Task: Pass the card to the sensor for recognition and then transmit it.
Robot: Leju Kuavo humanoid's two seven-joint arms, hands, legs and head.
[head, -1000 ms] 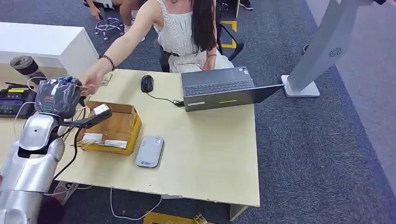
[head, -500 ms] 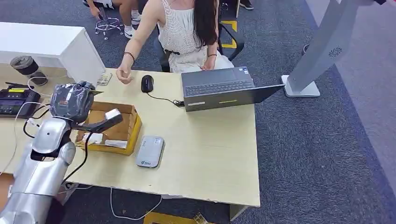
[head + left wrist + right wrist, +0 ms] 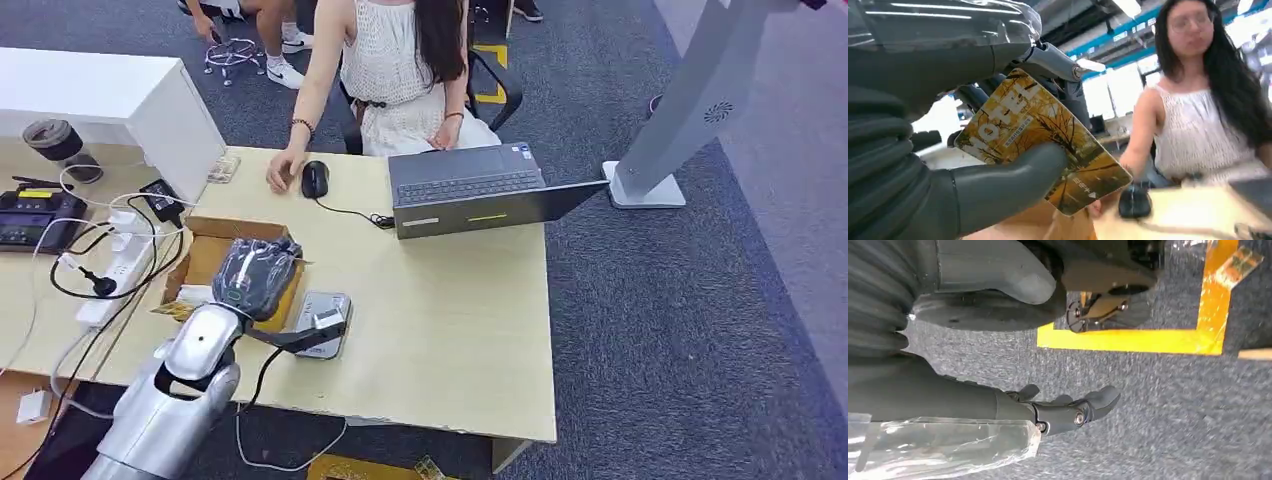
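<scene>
My left hand (image 3: 258, 275), wrapped in clear plastic, hovers over the near right corner of the cardboard box (image 3: 212, 254), just left of the grey card sensor (image 3: 325, 305) lying flat on the table. In the left wrist view the thumb (image 3: 998, 185) and fingers pinch a yellow hotel card (image 3: 1043, 135) with an autumn-tree print. From the head view the card is hidden under the hand. The wrist camera arm covers the sensor's near end. My right hand (image 3: 1068, 410) hangs over grey carpet, fingers loosely extended, holding nothing.
A person sits at the far side with a hand (image 3: 285, 175) beside a black mouse (image 3: 315, 178). An open laptop (image 3: 470, 190) stands at the back of the beige table (image 3: 450, 330). Cables and a power strip (image 3: 110, 285) lie left. A white kiosk stand (image 3: 680, 110) is at the right.
My left arm swung right and toward me, from the table's back left to over the box beside the sensor. The person's arm drew back to the mouse.
</scene>
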